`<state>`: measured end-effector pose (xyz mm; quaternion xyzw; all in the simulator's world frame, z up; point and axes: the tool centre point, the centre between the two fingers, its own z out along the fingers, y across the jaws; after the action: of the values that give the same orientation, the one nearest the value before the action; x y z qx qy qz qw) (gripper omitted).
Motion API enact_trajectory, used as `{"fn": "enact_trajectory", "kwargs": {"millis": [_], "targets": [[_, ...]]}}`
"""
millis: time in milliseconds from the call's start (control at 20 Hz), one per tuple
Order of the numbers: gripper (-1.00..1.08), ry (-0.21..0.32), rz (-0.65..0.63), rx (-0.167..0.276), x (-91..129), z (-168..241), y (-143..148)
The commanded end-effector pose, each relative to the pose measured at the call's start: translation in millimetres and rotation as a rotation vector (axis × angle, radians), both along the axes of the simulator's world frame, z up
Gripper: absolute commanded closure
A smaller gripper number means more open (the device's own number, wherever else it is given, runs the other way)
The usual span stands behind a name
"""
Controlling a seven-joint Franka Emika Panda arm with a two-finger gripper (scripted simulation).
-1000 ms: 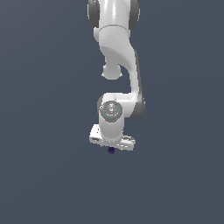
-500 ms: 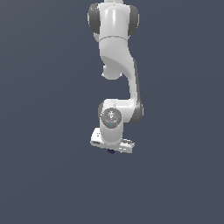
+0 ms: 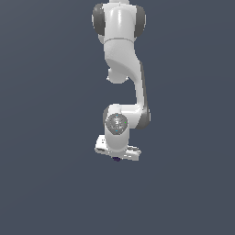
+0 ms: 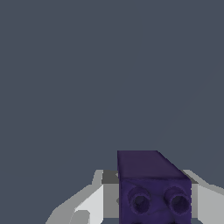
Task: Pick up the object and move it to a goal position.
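- Background is flat dark grey-blue in both views; no edges, seams or other items visible on it.
- White arm [image 3: 121, 69] hangs down from the top of the exterior view, grey caps at the shoulder, elbow bent toward the exterior view's right, wrist pointing down.
- Pincer [image 3: 116, 157] sits at the lowest point of the arm, roughly centre frame, its wide white body slightly tilted.
- Object [image 3: 116, 159]: tiny dark purple speck just under the pincer body in the exterior view, mostly hidden by it.
- Wrist view shows the object [image 4: 153, 188] much larger: dark purple block, flat top face, two round hollow-centred studs side by side on the face nearest the camera.
- White fingers [image 4: 94, 203] sit on either side of the block, tight against it, one on each flank; second finger cut off at the frame edge.
- Pincer state: narrow, clamped on the object.
- Cannot tell from either view whether the block touches the surface or is lifted off it; no shadow or contact line readable.
- No containers in view.
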<state>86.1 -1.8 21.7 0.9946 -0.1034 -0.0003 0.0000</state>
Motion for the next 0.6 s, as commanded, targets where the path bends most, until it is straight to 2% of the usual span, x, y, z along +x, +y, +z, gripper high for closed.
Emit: {"fn": "enact_trajectory", "kwargs": {"millis": [0, 250, 550], "targets": [[1.08, 0.000, 0.000, 0.000, 0, 0, 0], [1.08, 0.000, 0.000, 0.000, 4, 6, -6], [1.08, 0.000, 0.000, 0.000, 17, 27, -29]]}}
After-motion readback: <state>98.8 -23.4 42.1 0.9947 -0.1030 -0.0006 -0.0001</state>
